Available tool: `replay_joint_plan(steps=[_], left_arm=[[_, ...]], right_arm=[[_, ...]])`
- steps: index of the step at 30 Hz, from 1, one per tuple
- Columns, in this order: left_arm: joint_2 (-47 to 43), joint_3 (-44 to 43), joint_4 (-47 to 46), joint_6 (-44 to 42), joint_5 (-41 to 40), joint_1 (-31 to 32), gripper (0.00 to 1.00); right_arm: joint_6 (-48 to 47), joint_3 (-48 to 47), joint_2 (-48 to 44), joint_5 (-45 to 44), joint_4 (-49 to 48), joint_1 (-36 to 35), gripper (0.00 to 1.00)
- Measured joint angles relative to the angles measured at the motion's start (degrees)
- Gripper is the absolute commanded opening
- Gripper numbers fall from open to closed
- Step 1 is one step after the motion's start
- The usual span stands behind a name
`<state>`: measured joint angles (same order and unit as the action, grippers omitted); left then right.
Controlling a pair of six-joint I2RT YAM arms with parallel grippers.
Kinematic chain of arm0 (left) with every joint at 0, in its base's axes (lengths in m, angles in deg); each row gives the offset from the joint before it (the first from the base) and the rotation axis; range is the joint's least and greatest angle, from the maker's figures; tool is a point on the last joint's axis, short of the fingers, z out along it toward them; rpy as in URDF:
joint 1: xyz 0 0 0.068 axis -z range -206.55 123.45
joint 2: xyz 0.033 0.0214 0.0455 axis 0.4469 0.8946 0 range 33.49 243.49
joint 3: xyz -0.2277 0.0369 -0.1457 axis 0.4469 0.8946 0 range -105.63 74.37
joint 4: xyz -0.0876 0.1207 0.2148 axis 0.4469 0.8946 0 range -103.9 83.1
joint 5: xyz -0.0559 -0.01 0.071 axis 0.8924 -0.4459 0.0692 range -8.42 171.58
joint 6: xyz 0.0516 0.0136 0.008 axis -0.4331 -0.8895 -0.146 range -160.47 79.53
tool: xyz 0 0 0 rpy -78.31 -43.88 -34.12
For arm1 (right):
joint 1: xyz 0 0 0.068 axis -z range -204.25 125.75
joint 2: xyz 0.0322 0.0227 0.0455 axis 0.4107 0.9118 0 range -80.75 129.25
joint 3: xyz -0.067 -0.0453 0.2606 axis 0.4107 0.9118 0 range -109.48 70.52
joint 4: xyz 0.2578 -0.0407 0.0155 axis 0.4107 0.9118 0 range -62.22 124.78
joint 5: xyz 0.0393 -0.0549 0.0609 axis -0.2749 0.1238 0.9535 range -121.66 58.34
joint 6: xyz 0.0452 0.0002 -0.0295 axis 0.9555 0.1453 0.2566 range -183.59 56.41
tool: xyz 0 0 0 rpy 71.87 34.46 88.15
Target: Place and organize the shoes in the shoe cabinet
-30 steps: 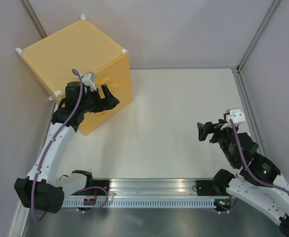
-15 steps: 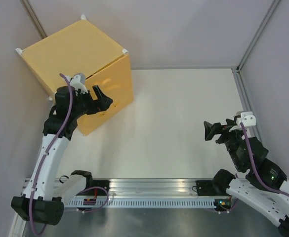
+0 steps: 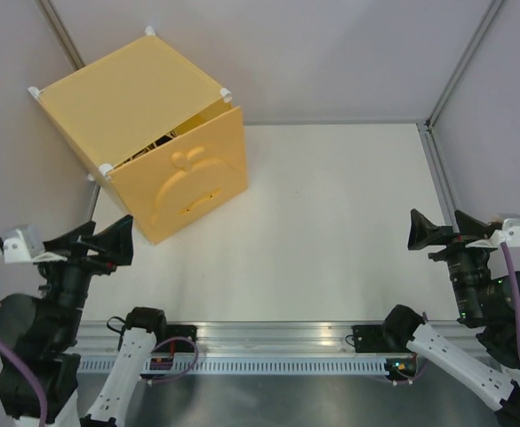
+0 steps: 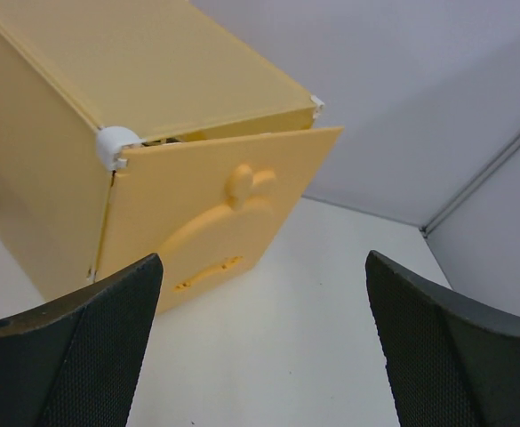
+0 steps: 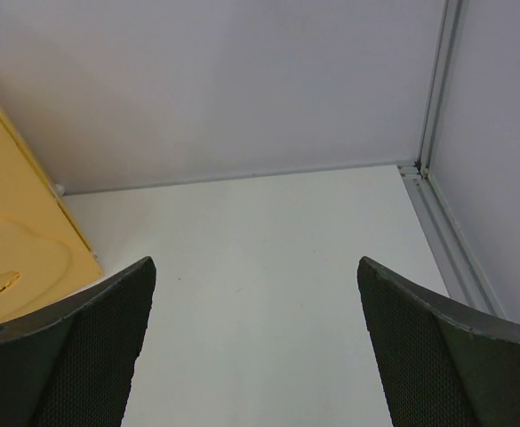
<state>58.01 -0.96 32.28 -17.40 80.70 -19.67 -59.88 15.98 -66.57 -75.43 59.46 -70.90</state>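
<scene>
The yellow shoe cabinet stands at the far left corner. Its embossed door is almost shut, with a narrow gap along the top and free edge. The shoes are hidden. My left gripper hangs open near the table's front left, well short of the door. In the left wrist view the cabinet and its door lie ahead of the open left gripper. My right gripper is open at the near right, and the right wrist view shows nothing between the fingers of the right gripper.
The white tabletop is bounded by grey walls and a metal frame strip along the right side. An aluminium rail carrying the arm bases runs along the near edge. A corner of the cabinet shows at the left of the right wrist view.
My left arm has pulled back from the cabinet door to the near left, and the door's free edge now stands slightly out. My right arm has drawn back toward the near right.
</scene>
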Motion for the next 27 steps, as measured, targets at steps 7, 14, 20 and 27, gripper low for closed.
replay_joint_plan(steps=[7,14,20,27], left_arm=[[-12.3,-1.6,6.3,-0.5,-11.1,0.0,0.99],[-19.9,-1.2,8.9,-1.8,-17.5,0.0,0.99],[-24.0,-1.6,10.0,-2.8,-22.0,0.0,0.99],[-24.0,-1.9,10.6,-3.1,-24.5,0.0,0.99]], right_arm=[[-4.2,-1.7,-2.2,-1.8,-1.1,0.0,0.98],[-6.3,-2.1,-4.9,-2.8,-1.3,0.0,0.98],[-7.2,-2.2,-7.0,-3.3,-1.4,0.0,0.98],[-7.6,-2.2,-7.0,-3.3,-1.5,0.0,0.98]])
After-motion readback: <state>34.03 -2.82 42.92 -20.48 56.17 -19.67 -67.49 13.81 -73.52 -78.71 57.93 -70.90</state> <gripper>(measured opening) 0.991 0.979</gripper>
